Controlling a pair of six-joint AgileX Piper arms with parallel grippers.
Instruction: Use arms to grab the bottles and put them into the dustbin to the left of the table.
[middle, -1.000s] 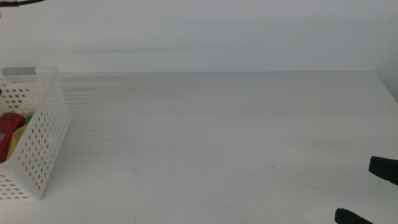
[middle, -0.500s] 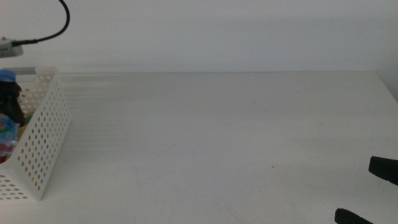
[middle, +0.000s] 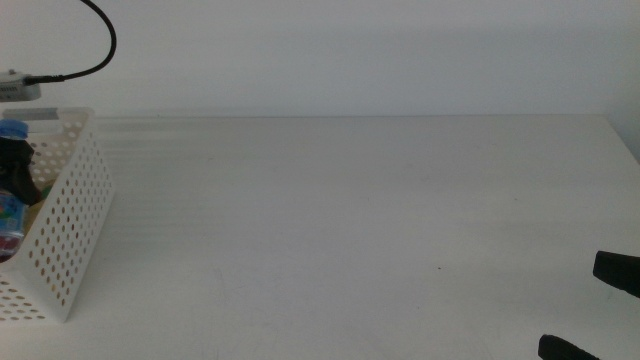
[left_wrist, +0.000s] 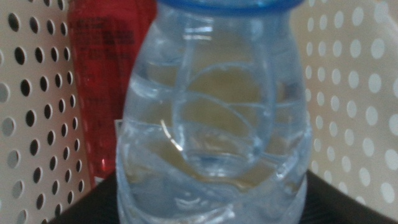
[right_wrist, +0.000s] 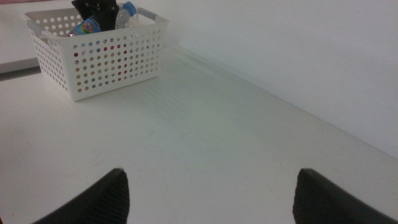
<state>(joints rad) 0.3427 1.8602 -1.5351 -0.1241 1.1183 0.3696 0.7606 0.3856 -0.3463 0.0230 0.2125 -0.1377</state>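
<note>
While the left gripper sits inside the dustbin at the table's far left, its jaws are clamped on the water bottle, dark pads showing at both lower sides of the bottle in the left wrist view. Bottle's long axis is tilted, blue cap up and toward the back wall, label end lower in the dustbin. Red can is just behind it, against the perforated wall. Right gripper waits high over the table's near right edge, jaws spread wide, nothing between them.
</note>
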